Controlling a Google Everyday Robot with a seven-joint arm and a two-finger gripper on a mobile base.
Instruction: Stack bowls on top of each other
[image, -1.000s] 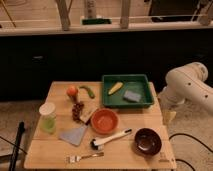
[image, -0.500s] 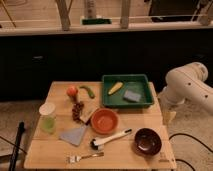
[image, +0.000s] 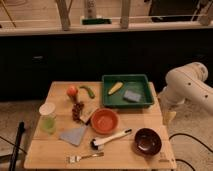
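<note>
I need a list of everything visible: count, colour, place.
wooden table: one, light brown, centre
rectangular tray: one, green, far right
long item: one, yellow, in tray
flat block: one, grey-blue, in tray
light-rimmed bowl: one, orange-red, table middle
glossy bowl: one, dark brown, near right
brush: one, white-handled, between bowls
fork: one, silvery, near edge
cloth: one, grey, near left
lidded cup: one, green, left edge
round fruit: one, orange-red, far left
curved vegetable: one, green, beside fruit
small-fruit cluster: one, dark, left-middle
robot arm: one, white, right of table
gripper: one, pale, beside table's right edge
</note>
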